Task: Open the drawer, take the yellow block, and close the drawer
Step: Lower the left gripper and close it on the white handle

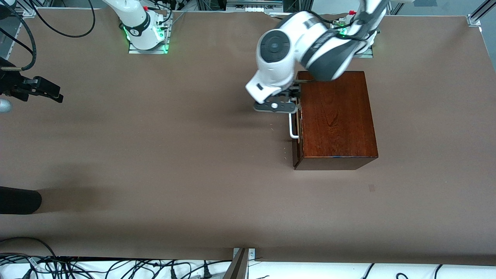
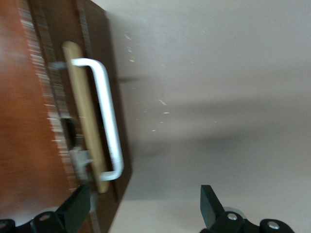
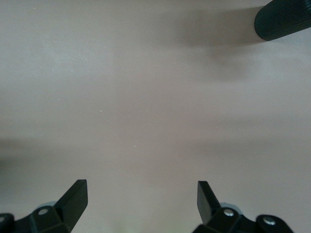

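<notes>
The glossy reddish-brown wooden box (image 1: pixel 337 116) stands toward the left arm's end of the table. Its drawer (image 1: pixel 297 131) faces the right arm's end and has a white bar handle (image 1: pixel 291 126). In the left wrist view a thin pale-wood strip (image 2: pixel 85 126) shows next to the handle (image 2: pixel 109 126). My left gripper (image 1: pixel 297 92) (image 2: pixel 143 206) is open at the end of the handle farther from the front camera. One finger (image 2: pixel 77 206) is over the drawer front, and the handle is not between the jaws. My right gripper (image 1: pixel 54 93) (image 3: pixel 142 196) is open and empty over bare table. The yellow block is hidden.
A black ribbed cylinder (image 1: pixel 19 201) (image 3: pixel 284 19) juts in at the right arm's end of the table, nearer to the front camera than my right gripper. Brown table (image 1: pixel 174 155) stretches wide in front of the drawer.
</notes>
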